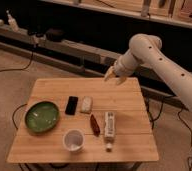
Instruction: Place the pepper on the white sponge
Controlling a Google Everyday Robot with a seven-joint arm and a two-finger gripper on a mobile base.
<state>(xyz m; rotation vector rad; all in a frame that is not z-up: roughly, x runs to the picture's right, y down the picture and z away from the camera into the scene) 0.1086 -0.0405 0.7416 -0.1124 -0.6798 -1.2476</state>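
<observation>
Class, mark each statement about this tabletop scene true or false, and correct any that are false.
1. The pepper lies on the table beside the white bottle. True.
2. The white sponge is stacked on top of the black phone. False: it lies on the table beside the phone.
3. The gripper is holding the pepper. False: it is up over the table's far edge, well away from the pepper.
4. The white cup stands near the table's front edge. True.
</observation>
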